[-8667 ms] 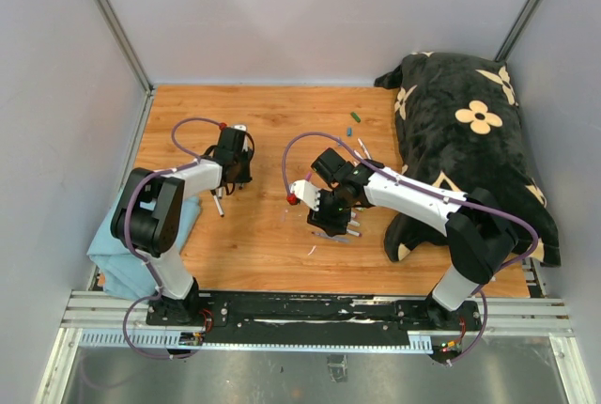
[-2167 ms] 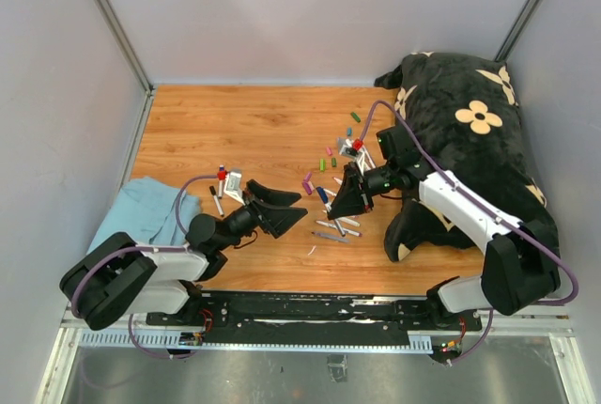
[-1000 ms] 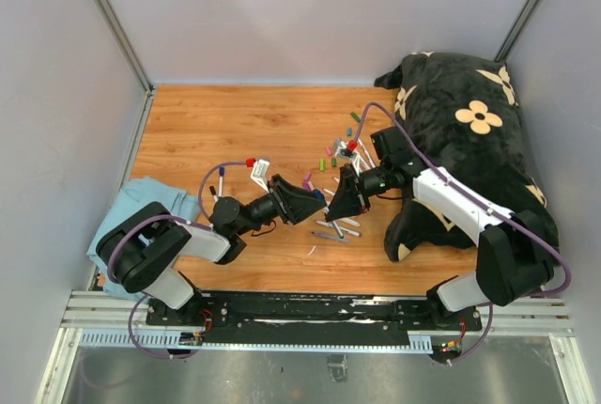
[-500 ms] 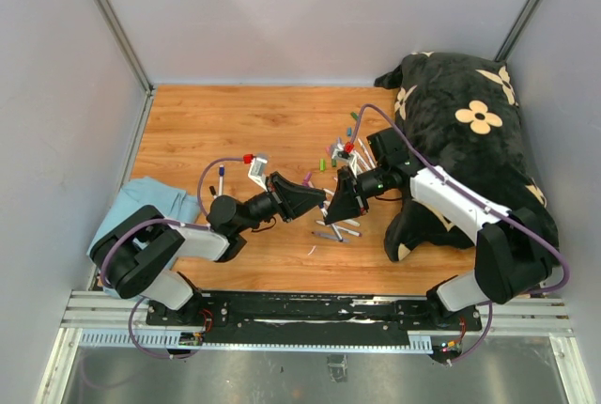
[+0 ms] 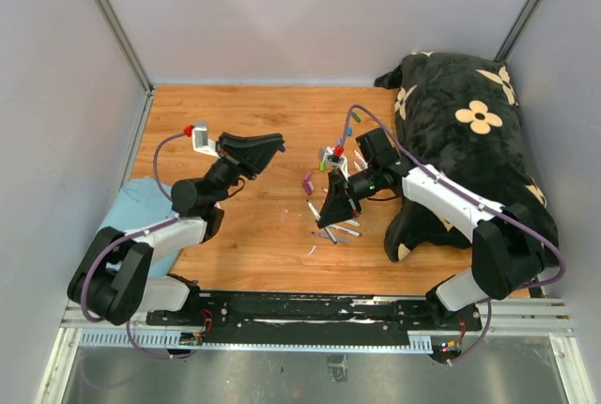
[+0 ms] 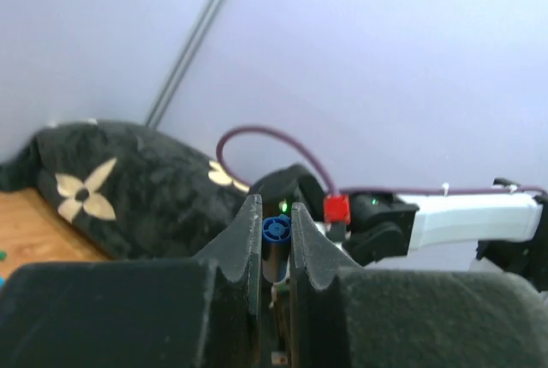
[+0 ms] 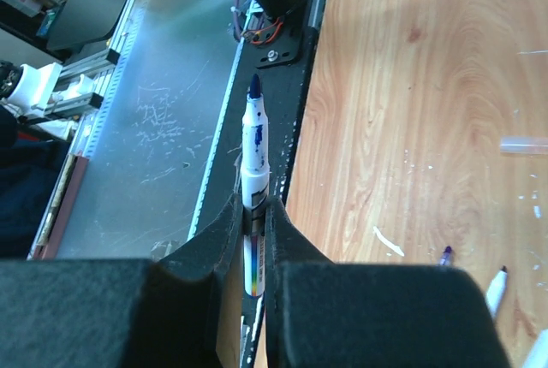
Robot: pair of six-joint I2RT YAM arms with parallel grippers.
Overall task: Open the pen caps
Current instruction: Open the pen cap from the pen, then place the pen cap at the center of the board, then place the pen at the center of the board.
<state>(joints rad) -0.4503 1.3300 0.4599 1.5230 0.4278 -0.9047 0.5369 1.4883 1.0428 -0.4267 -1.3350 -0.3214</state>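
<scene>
My left gripper is raised over the left half of the table, pointing right. In the left wrist view it is shut on a small blue pen cap, seen end-on. My right gripper points left and down at table centre. In the right wrist view it is shut on a white pen barrel with a bare dark blue tip. Loose caps lie on the wood, among them a purple one and a green one. Several pens lie under the right gripper.
A black cushion with cream flowers fills the right side. A light blue cloth lies at the left near edge. Loose pens and a clear cap lie on the wood. Grey walls close in the table.
The grippers were tip to tip at the centre. My left gripper has pulled away to the left and upward with the blue cap; the right keeps the pen, its tip now bare.
</scene>
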